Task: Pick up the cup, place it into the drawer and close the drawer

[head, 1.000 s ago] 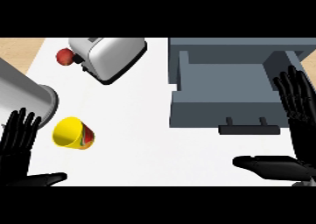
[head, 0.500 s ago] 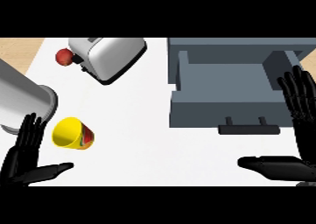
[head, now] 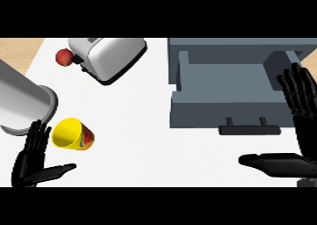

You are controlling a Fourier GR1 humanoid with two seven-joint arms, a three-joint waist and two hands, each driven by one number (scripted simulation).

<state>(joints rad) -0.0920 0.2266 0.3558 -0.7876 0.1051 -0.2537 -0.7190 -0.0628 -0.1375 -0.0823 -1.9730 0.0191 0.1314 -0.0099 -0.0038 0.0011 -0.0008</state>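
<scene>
A yellow cup (head: 71,134) with a red and green pattern stands upright on the white counter, its mouth turned up. My left hand (head: 32,163) is open just below and left of it, fingers straight up, the fingertips close to the cup's rim but apart from it. The grey drawer (head: 235,92) stands pulled open at the upper right, its dark handle (head: 249,129) facing me and its inside bare. My right hand (head: 303,118) is open at the right edge beside the drawer, fingers up, thumb stretched left.
A large steel cylinder (head: 18,101) stands at the left, just above the cup. A silver toaster (head: 107,56) stands at the top, with a small red object (head: 64,56) to its left. White counter (head: 154,149) spreads between the cup and the drawer.
My left hand has slid right and down towards the cup. The right hand has barely shifted. Cup and drawer have stayed put.
</scene>
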